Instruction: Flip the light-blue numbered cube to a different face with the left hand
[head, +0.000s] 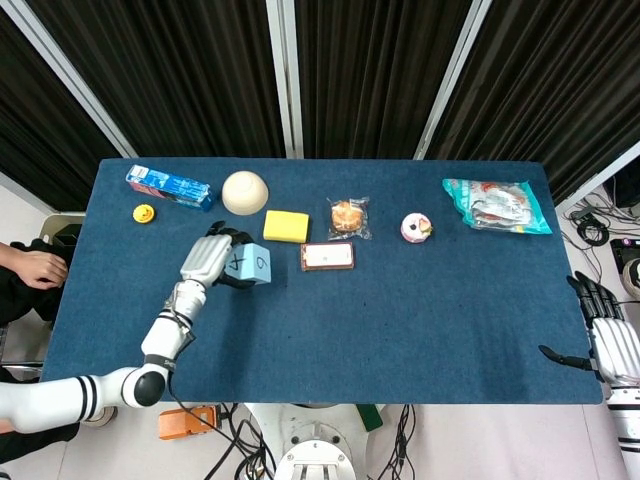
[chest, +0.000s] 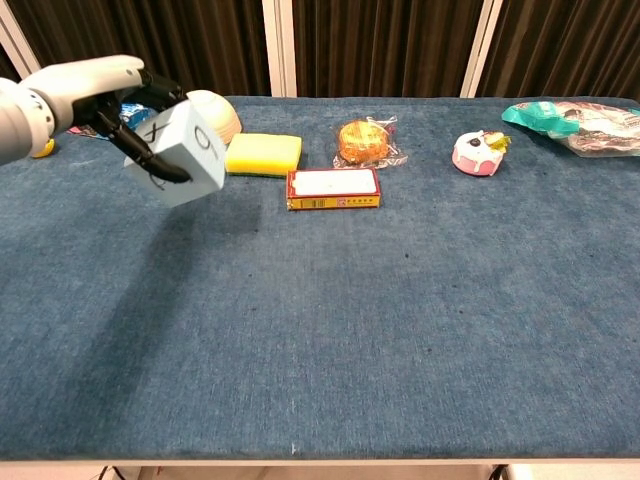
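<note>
Currently mid-flip: left hand (chest: 95, 85) grips the light-blue numbered foam cube (chest: 180, 152), lifted clear of the blue-cloth bench (chest: 400, 330) and tilted, near the yellow sponge (chest: 263, 154). Next: rotate further, set down on a new face, release. Right hand (head: 610, 345) idle, fingers spread.

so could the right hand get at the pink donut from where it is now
Probably yes. The right hand is open at the table's near right corner, and only bare blue cloth lies between it and the donut, though it is a long stretch.
</note>
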